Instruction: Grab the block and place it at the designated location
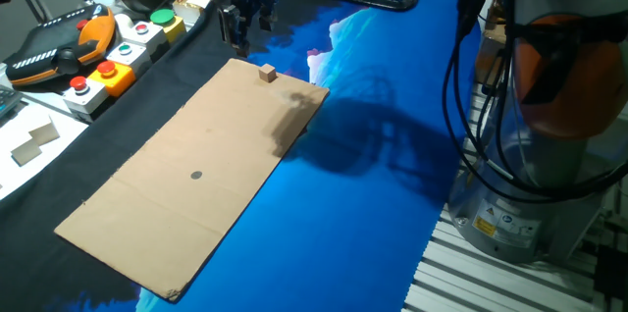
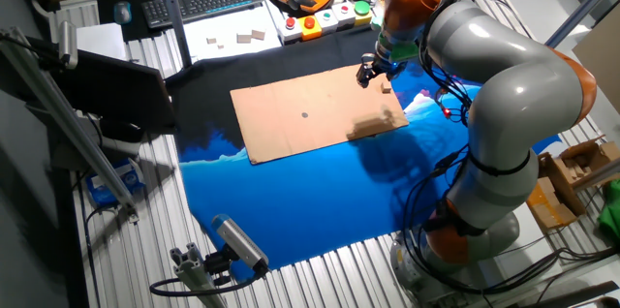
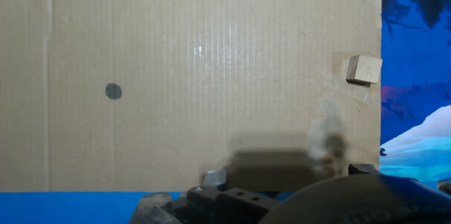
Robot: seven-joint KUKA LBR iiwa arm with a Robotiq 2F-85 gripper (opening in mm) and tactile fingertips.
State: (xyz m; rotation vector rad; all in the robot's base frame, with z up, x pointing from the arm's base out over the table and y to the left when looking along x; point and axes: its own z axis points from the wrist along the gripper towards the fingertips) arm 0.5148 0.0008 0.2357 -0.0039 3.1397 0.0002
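While cube-shaped, block (image 3: 363,70) sits slightly skewed at cardboard (image 3: 211,76) edge, claw (image 1: 242,26) spread wide.

Red and green push buttons (image 1: 134,42) beside an orange-black handheld controller (image 1: 61,52); keyboard (image 2: 208,0) at far edge; blue cloth (image 1: 363,204) under cardboard sheet (image 1: 196,170); small tiles (image 1: 34,142) on white paper.

Arm (image 2: 504,85) is reaching out from its base, elbow bent, wrist angling downward. Gripper (image 1: 242,35) is hanging in the air, fingers (image 1: 234,29) pointing down, fully parted, holding nothing.
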